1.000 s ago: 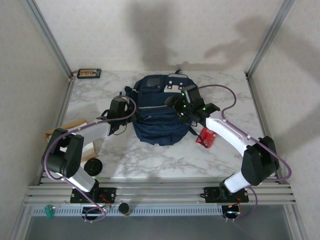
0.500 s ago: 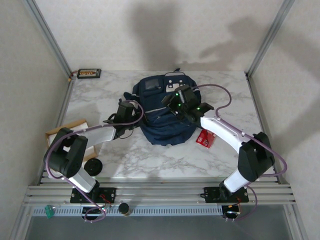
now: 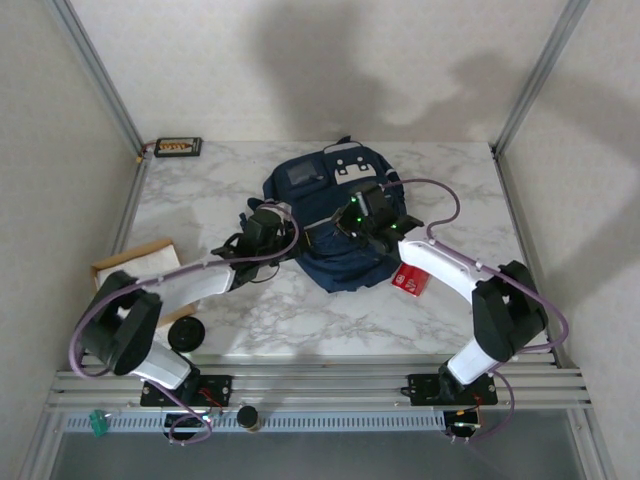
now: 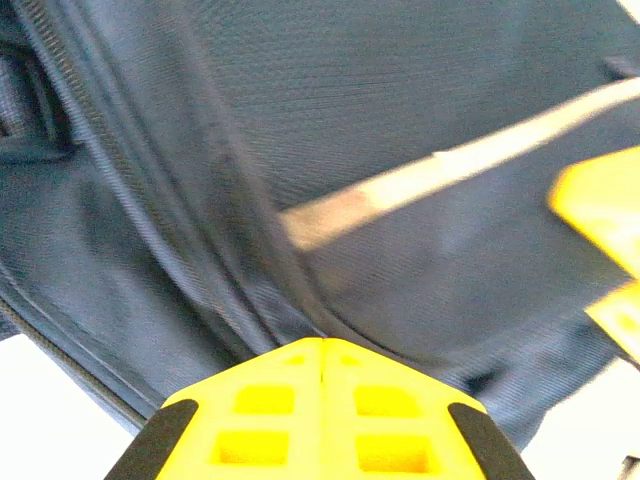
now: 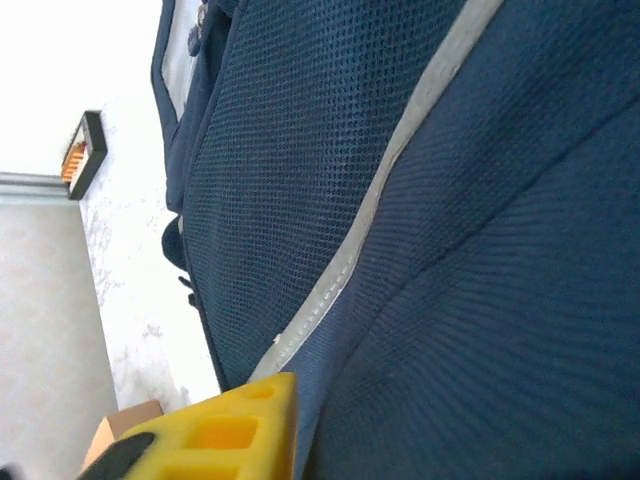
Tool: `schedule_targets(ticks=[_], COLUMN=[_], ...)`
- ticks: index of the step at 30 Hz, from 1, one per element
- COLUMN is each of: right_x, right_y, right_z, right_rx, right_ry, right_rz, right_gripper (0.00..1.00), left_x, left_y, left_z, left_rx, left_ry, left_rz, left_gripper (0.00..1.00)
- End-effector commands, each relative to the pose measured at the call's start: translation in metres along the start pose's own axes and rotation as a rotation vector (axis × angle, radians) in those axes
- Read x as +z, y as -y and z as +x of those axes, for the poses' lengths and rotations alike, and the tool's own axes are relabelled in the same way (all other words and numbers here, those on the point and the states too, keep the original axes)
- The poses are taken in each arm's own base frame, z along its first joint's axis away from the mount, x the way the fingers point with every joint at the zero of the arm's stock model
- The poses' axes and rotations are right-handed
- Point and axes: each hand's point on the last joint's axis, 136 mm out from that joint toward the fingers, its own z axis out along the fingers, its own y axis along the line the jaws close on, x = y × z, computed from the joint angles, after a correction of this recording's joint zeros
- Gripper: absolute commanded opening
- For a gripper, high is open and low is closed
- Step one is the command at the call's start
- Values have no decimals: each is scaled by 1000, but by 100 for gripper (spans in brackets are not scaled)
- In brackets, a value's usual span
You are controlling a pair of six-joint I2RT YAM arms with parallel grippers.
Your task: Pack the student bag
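**Overhead view with both wrist views.** The student bag [image 3: 340,265], a large navy-blue fabric backpack with grey-white patches, lies front-up on the white marbled surface [image 3: 200,190], central and toward the far side.

The left hand [image 3: 262,235] sits at the bag's left edge. Its wrist view shows the 2 yellow fingers [image 4: 250,410] pressed together against the bag's cloth. Whether a fold is caught between them cannot be told.

The right hand [image 3: 362,218] rests on the front pocket, near the pale stripe [image 5: 400,170]. With 1 yellow finger [image 5: 215,430] visible in its wrist view, its spread cannot be told.

A flat red packet [image 3: 412,278] lies just right of the bag, and a small black tray [image 3: 178,147] lies at the far left corner.

**Handling, by judgement.** The bag looks soft and limp, and probably light while unfilled. It is therefore likely to sag and slide rather than lift as 1 piece. The broad woven panels offer little purchase. Firmer holds are the seams, the zip edge, the top loop and the straps. It would suit the task for 1 hand to hold the opening while the other loads.
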Motion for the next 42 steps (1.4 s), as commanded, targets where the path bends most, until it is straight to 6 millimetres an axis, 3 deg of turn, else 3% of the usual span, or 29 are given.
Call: schedule_targets(ticks=[1,5,10,18,29,42], right_x=[-14,-22,-26,-28,-27,-21], right_y=[-18,-38,-47,-48,-49,-51], right_z=[-17,-12,-8,-5,-6,-7], right_rx=[6,20,45,63,79,90], right_ry=[34,-8,-63,-93,-107,-112], right_rz=[-107,-200,-246,-282,-293,-293], right_gripper=[12,8,5,3,2,1], left_x=[-23,-31,-24,-12,12,27], left_y=[15,35,46,59,51,73], left_z=[-2,14,27,9,9,15], left_rx=[41,127,265,358,375,364], left_ry=[32,-9,-78,-53,-136,-167], left_rz=[5,42,44,12,-88,-28], left_gripper=[9,21,28,37,41,42])
